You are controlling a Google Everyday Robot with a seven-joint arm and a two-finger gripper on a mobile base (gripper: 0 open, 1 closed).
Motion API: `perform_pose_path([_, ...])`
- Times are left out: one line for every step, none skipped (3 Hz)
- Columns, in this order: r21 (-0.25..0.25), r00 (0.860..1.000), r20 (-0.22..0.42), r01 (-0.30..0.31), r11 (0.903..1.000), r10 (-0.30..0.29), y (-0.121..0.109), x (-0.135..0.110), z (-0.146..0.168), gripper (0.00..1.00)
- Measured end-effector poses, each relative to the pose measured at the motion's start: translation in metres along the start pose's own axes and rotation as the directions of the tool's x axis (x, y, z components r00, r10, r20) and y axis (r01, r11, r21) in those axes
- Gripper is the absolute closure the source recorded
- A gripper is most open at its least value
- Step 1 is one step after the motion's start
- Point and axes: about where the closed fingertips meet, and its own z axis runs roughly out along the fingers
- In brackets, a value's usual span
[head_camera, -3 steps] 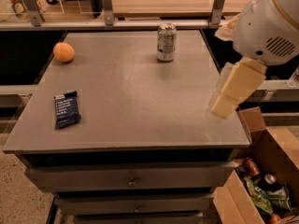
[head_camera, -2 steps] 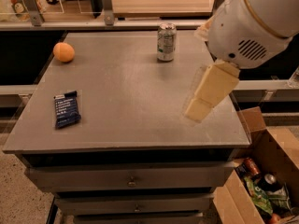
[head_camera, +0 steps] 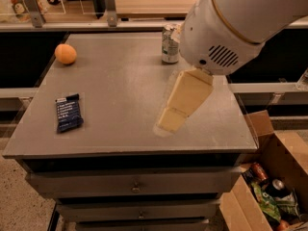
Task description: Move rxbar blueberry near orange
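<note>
The rxbar blueberry (head_camera: 69, 112), a flat dark-blue wrapper with white text and a black end strip, lies near the table's left front edge. The orange (head_camera: 65, 54) sits at the far left back of the table. My gripper (head_camera: 172, 119), cream-coloured, hangs from the big white arm over the table's right-middle part, well to the right of the bar and far from the orange. It holds nothing that I can see.
A silver drink can (head_camera: 170, 44) stands at the table's back centre, partly behind the arm. The grey table (head_camera: 120, 85) has drawers below. An open cardboard box (head_camera: 272, 177) with cans and packets stands on the floor at the right.
The arm and gripper have swung left and forward over the table, closer to the middle. The bar, the orange and the can have not moved.
</note>
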Motion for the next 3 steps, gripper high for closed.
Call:
perform_pose_path([0.001, 1.000, -0.019, -0.009, 1.0000, 0.009, 0.000, -0.014, 0.015, 0.00])
perform_pose_path([-0.001, 0.999, -0.036, -0.005, 1.0000, 0.005, -0.006, -0.040, 0.055, 0.00])
perform_pose_path([-0.024, 0.999, -0.033, -0.007, 0.9997, 0.006, -0.016, -0.060, 0.107, 0.00])
